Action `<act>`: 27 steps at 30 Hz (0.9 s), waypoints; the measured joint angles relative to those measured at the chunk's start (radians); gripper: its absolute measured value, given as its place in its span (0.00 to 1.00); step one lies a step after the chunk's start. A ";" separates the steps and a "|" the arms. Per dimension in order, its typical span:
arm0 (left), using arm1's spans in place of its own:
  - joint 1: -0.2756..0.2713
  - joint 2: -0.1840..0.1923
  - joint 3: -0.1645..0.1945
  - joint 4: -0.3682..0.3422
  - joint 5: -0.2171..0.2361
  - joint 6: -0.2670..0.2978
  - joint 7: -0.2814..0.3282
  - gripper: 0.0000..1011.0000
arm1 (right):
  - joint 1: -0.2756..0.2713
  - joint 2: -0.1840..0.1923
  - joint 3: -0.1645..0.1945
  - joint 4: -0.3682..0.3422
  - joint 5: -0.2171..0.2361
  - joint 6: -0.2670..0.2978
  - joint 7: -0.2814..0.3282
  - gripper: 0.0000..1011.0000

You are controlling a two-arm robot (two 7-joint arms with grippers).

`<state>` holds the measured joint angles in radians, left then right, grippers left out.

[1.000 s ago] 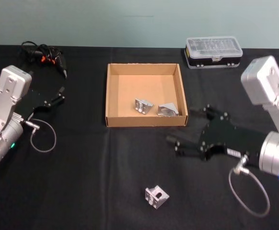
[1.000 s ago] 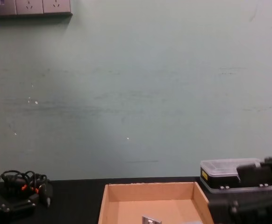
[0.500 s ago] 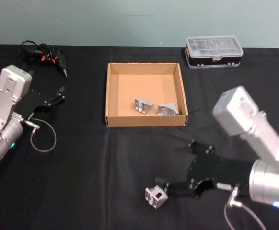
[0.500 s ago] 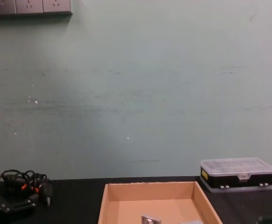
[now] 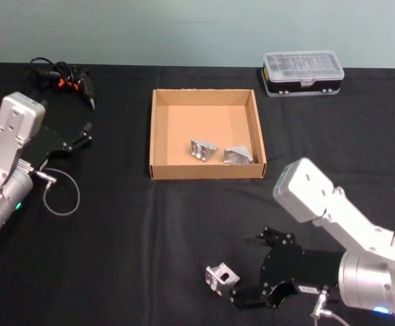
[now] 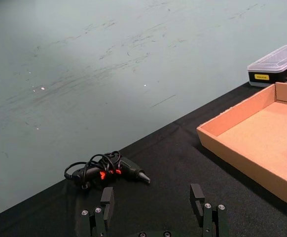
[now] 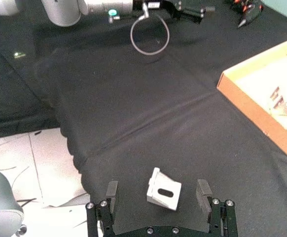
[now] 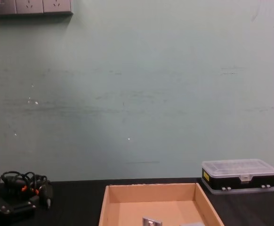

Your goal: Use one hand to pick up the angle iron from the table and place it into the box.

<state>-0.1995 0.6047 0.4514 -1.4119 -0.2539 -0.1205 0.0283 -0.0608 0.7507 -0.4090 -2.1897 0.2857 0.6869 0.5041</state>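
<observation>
- Right gripper [image 5: 246,269] is low over the near-right part of the table [image 5: 150,224], fingers spread wide.
- Loose angle iron [image 7: 163,189] lies on the black tabletop between the two open fingers in the right wrist view, touching neither. Slotted face up, turned askew to the fingers.
- From the head view it sits at the fingertips, not deep in the grip. Hard to say whether the tips are down at bracket height.
- Left gripper [image 5: 85,134] is parked at the far left, fingers apart, holding nothing.
- Cardboard box [image 5: 151,136] stands well apart, far and centre. Two angle irons [image 5: 202,150] lie against its near wall.

Risks, as I judge them:
- Closing on the skewed piece may catch a corner or the sloped web, so it could twist or squirt out.
- A shallow tip-only grip may drop it on the carry to the box.
- Tips set too low may drag on the tabletop.
- On release it may land on the two pieces already inside, or clip the near wall.
</observation>
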 joint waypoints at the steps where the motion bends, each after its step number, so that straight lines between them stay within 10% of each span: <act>1: 0.000 0.000 0.000 0.000 0.000 0.000 0.000 1.00 | 0.000 0.001 -0.003 0.002 0.000 0.000 -0.001 0.99; 27: 0.000 0.000 0.000 0.000 0.000 0.000 0.000 1.00 | 0.044 -0.045 -0.112 0.081 -0.064 0.000 -0.019 0.99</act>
<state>-0.1995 0.6047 0.4513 -1.4119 -0.2539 -0.1205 0.0283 -0.0168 0.7061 -0.5210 -2.1086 0.2219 0.6870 0.4849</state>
